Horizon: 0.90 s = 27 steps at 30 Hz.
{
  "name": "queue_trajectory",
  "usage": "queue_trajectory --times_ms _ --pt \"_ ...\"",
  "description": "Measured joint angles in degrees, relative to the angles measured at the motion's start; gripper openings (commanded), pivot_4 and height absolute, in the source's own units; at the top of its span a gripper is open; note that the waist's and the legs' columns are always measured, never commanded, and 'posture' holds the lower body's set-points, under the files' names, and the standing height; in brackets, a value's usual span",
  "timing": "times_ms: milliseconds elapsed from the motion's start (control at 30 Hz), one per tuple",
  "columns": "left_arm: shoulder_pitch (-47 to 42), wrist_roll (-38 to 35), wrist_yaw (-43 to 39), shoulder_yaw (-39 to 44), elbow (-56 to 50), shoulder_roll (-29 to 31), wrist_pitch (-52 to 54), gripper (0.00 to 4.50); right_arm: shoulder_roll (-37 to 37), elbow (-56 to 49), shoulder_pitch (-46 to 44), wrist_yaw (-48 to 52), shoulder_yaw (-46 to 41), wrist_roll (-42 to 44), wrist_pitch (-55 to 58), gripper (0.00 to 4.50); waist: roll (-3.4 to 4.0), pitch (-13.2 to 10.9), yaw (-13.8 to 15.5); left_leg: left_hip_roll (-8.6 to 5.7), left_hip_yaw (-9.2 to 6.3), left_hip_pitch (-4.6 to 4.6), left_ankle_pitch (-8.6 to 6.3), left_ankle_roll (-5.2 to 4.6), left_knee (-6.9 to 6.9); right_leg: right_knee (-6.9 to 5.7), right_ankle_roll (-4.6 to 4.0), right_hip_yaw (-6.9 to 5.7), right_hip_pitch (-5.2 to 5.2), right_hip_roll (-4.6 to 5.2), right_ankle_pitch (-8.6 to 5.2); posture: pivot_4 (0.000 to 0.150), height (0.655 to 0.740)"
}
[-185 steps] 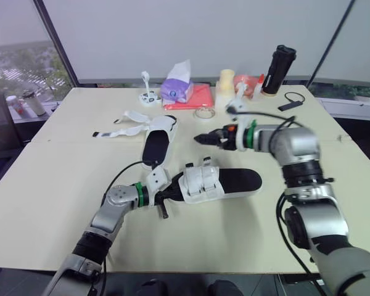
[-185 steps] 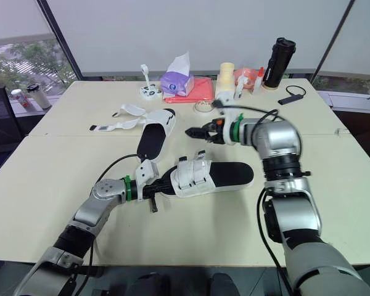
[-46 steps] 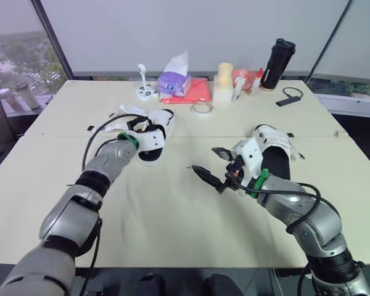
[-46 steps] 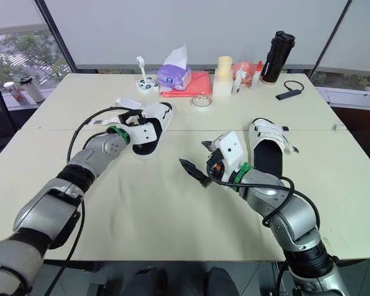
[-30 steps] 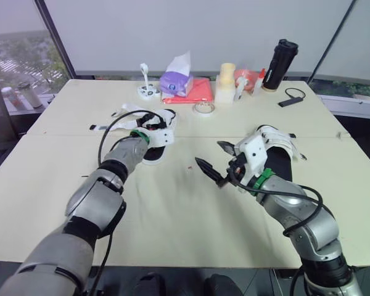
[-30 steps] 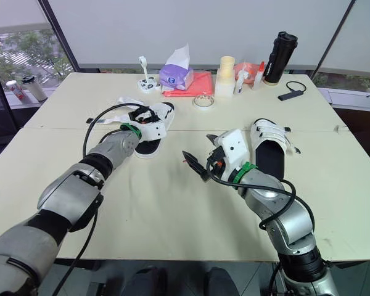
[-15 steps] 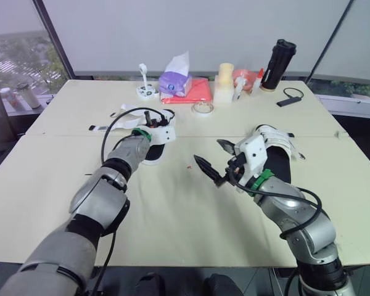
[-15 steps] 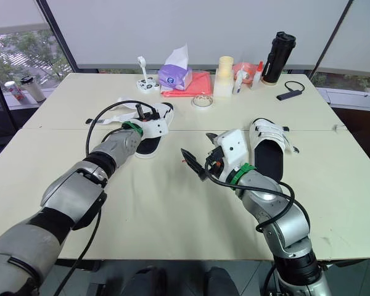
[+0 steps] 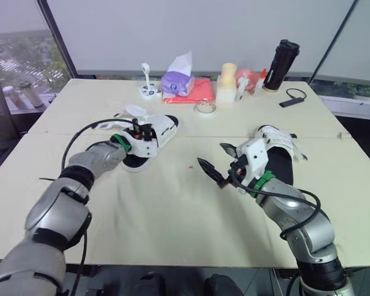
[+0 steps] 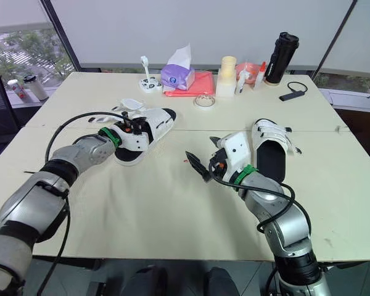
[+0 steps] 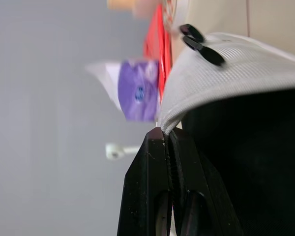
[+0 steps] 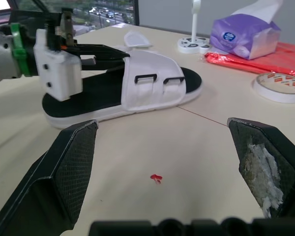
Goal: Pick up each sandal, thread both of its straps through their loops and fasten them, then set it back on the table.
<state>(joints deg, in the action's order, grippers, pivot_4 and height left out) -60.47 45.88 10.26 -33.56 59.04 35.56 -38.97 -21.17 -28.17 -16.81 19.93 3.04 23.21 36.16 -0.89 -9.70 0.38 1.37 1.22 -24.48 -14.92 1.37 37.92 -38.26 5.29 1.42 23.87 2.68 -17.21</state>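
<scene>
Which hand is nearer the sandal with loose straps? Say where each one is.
Left. The left hand is shut on that sandal's white upper; the right hand hovers open over bare table to its right, apart from it.

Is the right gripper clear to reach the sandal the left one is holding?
Likely yes: the right gripper, jaws open, faces the sandal across bare table; the left gripper pinches its upper edge.

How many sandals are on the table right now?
2. The left sandal lies on the robot's left, the left gripper shut on its edge; the right sandal lies behind the open right gripper.
</scene>
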Motion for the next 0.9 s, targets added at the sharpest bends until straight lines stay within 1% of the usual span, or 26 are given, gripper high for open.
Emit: queue_trajectory --times_ms 133,233,333,433,500,600,767,900 --pt "1.1 5.5 2.9 -1.7 -8.8 5.7 -7.1 0.02 -0.5 0.3 0.3 1.0 -0.5 0.0 -0.3 4.5 0.0 0.0 0.2 0.0 0.02 0.0 0.0 0.0 0.01 0.0 0.01 0.02 0.0 0.0 0.01 0.15 0.74" --pt "1.1 10.3 8.9 -2.2 -13.2 9.0 -13.4 0.02 -3.3 0.8 1.5 3.3 -2.3 0.1 -0.7 4.5 0.0 0.0 0.4 -0.01 0.02 0.0 -0.01 -0.02 0.04 0.01 0.03 0.01 -0.05 0.04 0.02 0.15 0.74" --pt "0.9 16.2 16.0 -4.3 -14.7 10.5 -18.7 0.02 -7.7 0.8 3.9 6.8 -6.7 2.4 0.5 4.5 0.0 0.0 0.5 -0.05 0.02 0.02 -0.03 -0.05 0.1 0.04 0.09 0.01 -0.14 0.08 0.05 0.15 0.74" --pt "0.5 22.0 22.8 -7.8 -14.7 10.4 -21.6 0.02 -12.4 -0.9 5.8 10.9 -10.1 6.4 3.3 4.5 0.0 0.0 0.4 -0.05 0.01 0.04 -0.03 -0.05 0.14 0.03 0.13 0.01 -0.16 0.06 0.07 0.15 0.74" --pt "-0.3 27.1 29.1 -10.7 -14.9 10.5 -23.0 0.02 -17.0 -2.9 7.6 14.4 -11.9 9.3 5.8 4.5 -0.01 0.0 0.4 -0.05 0.0 0.05 -0.03 -0.06 0.14 0.04 0.13 0.01 -0.18 0.05 0.07 0.15 0.74" --pt "-1.7 32.9 36.7 -14.5 -14.6 9.2 -22.8 0.02 -20.3 -4.3 8.5 17.2 -13.6 12.1 8.0 4.5 -0.02 0.0 0.4 -0.05 0.0 0.07 -0.04 -0.06 0.16 0.03 0.14 0.02 -0.19 0.05 0.08 0.15 0.74" --pt "-5.7 42.4 52.2 -23.1 -11.4 3.3 -17.5 0.02 -20.4 -4.1 7.5 17.4 -13.2 13.1 8.6 4.5 -0.06 0.0 0.5 -0.13 -0.03 0.07 -0.04 -0.06 0.26 0.06 0.24 0.02 -0.28 0.08 0.13 0.15 0.74" --pt "-8.0 47.0 62.3 -29.0 -10.1 2.2 -15.4 0.02 -20.3 -4.1 7.3 17.0 -12.9 13.3 8.9 4.5 -0.07 0.0 0.3 -0.12 -0.03 0.07 -0.05 -0.08 0.25 0.04 0.24 0.03 -0.23 0.08 0.13 0.15 0.74"
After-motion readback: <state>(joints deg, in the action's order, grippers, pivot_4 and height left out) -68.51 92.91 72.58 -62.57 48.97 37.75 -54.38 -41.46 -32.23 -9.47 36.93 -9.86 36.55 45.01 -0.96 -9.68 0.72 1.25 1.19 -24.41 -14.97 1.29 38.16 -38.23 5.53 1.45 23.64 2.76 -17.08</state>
